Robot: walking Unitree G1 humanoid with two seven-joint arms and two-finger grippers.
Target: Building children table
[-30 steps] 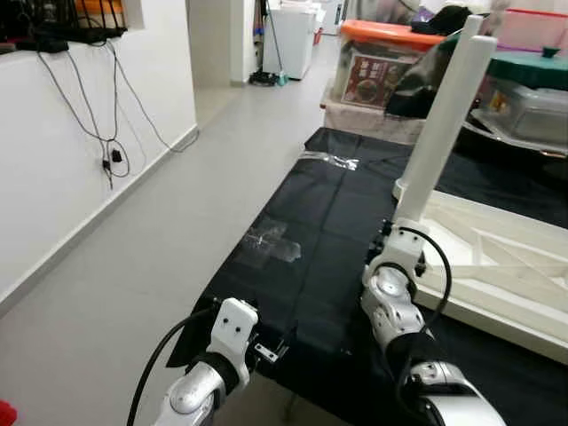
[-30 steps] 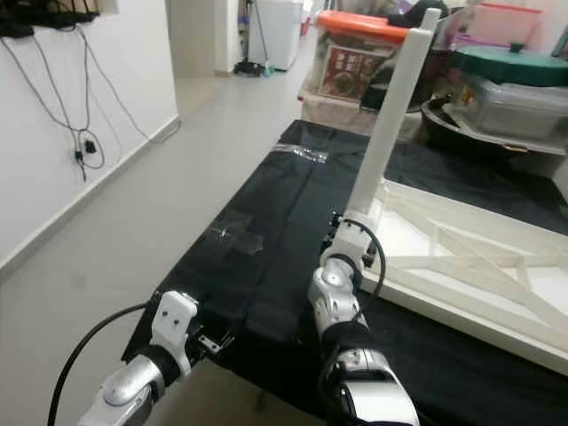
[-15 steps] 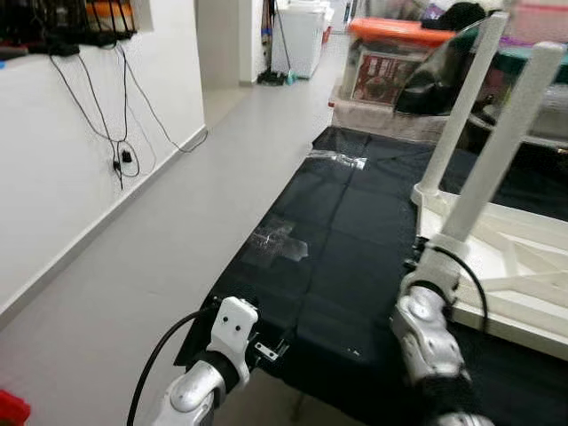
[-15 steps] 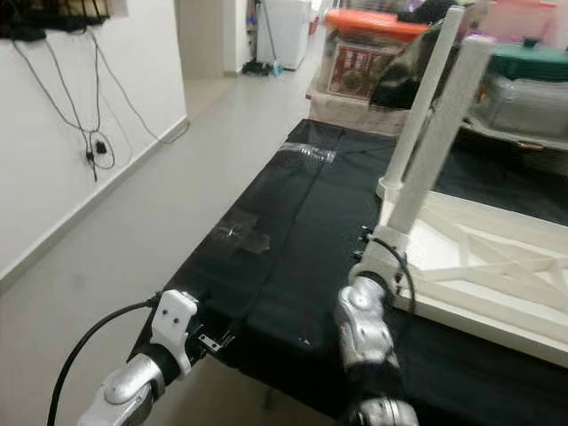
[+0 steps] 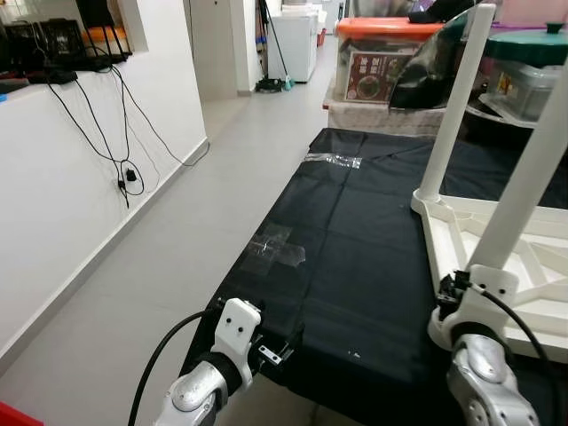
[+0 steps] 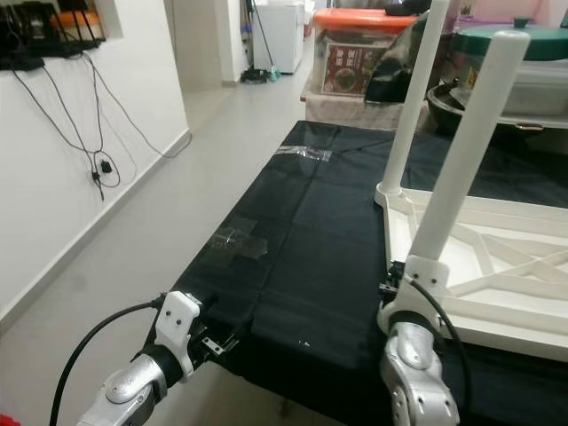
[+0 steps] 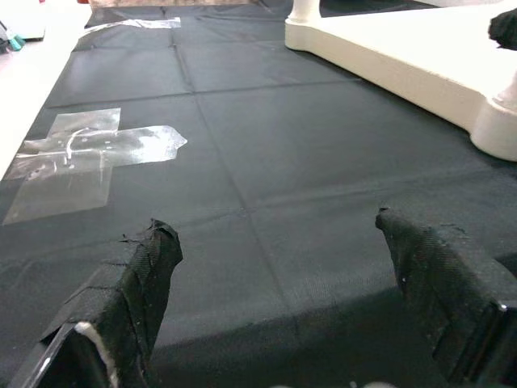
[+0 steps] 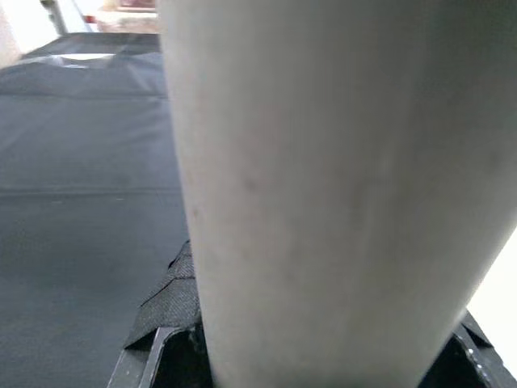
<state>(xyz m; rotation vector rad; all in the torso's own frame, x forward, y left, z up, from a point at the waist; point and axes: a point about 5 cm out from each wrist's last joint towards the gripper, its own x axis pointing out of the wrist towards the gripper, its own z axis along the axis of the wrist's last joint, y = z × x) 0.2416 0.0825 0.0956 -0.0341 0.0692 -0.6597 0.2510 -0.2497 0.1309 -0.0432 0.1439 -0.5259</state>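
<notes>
A white children's table frame (image 5: 532, 257) lies upside down on a black cloth (image 5: 355, 231). One white leg (image 5: 453, 98) stands upright at its far corner. My right gripper (image 8: 323, 323) is shut on a second white leg (image 5: 532, 169), which stands fixed in the frame's near corner. In the right wrist view the leg sits between the black fingers (image 8: 166, 327). My left gripper (image 7: 279, 242) is open over the cloth's near edge, holding nothing.
Patches of clear tape (image 5: 277, 248) lie on the cloth. Behind it stand an orange-lidded box (image 5: 390, 27) and a green-lidded tub (image 5: 532, 44). Grey floor (image 5: 177, 240) runs along the left, up to a white wall with hanging cables (image 5: 124, 169).
My right gripper has moved the held leg to the right, and the frame has turned with it. The camera has shifted as well. The left arm stays put.
</notes>
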